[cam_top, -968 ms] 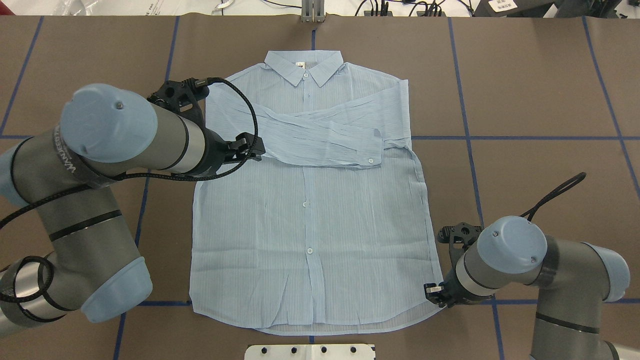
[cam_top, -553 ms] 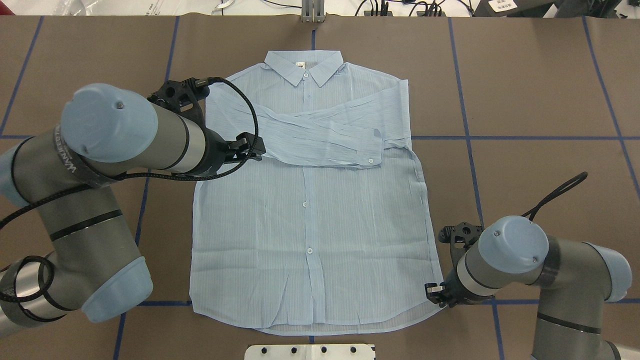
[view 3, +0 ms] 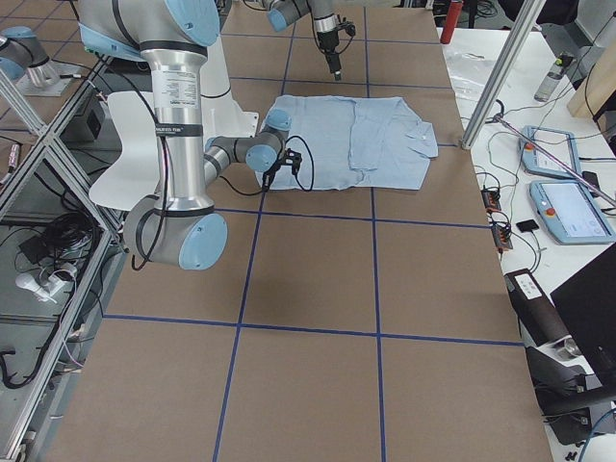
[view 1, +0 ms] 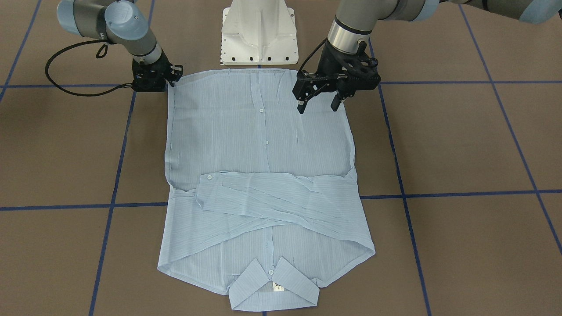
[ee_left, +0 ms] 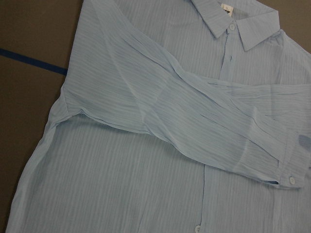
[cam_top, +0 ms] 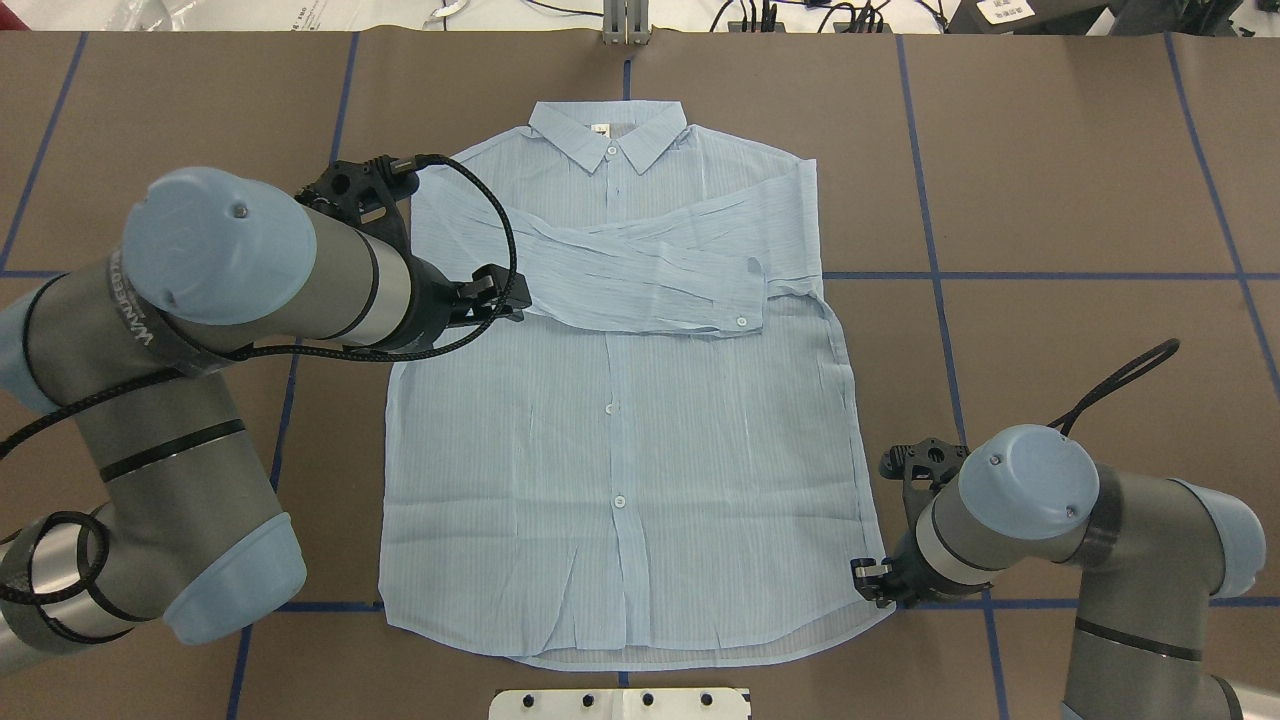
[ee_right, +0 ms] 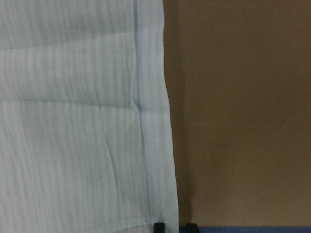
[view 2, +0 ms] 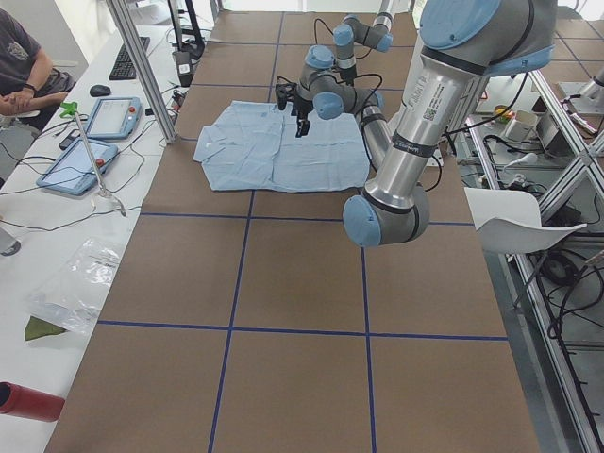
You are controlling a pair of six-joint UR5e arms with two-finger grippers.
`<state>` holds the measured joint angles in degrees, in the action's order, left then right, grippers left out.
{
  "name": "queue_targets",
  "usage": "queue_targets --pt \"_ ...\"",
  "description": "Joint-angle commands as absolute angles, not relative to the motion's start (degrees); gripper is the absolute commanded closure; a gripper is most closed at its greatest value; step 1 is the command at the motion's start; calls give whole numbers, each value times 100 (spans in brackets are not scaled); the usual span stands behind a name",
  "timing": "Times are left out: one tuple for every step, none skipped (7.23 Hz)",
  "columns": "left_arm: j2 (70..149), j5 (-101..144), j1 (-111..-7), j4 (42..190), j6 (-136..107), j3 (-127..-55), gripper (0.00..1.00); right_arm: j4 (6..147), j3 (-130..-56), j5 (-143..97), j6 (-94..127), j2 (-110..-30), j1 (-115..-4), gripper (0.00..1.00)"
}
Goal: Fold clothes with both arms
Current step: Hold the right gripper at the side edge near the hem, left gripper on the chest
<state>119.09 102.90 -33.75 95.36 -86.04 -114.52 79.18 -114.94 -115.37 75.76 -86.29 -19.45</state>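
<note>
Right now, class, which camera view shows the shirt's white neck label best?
The left wrist view: the neck label appears largest there. Front-facing and overhead views show it tiny; the side views cannot resolve it; the right wrist misses it.

You're looking at a brown surface (cam_top: pixel 1080 150) marked into big squares by blue tape lines (cam_top: pixel 930 200). From the left end, a white bench (view 2: pixel 38 236) runs along its far side. On the bench are a keyboard (view 2: pixel 125 58), a mouse (view 2: pixel 100 91), a far tablet (view 2: pixel 116 116) and a near tablet (view 2: pixel 77 166). Nearer you lie a clear plastic bag (view 2: pixel 80 283) and a red cylinder (view 2: pixel 28 401). A person (view 2: pixel 24 57) sits at the far corner, and a white chair (view 2: pixel 514 222) stands to the right.
</note>
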Motion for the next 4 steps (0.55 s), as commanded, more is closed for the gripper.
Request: queue_targets --pt "11909 10292 -3375 9536 -8604 -11452 1 7919 -11487 -11575 7576 -8613 -2004 54" --pt "11909 10292 -3375 9536 -8604 -11452 1 7919 -11487 -11575 7576 -8613 -2004 54" --pt "11909 10292 -3375 9536 -8604 -11452 1 7919 -11452 -11566 7576 -8613 -2004 54" --pt "11918 10283 -3375 9536 -8604 -11452 1 7919 -11452 -11566 7576 -8613 -2013 54"
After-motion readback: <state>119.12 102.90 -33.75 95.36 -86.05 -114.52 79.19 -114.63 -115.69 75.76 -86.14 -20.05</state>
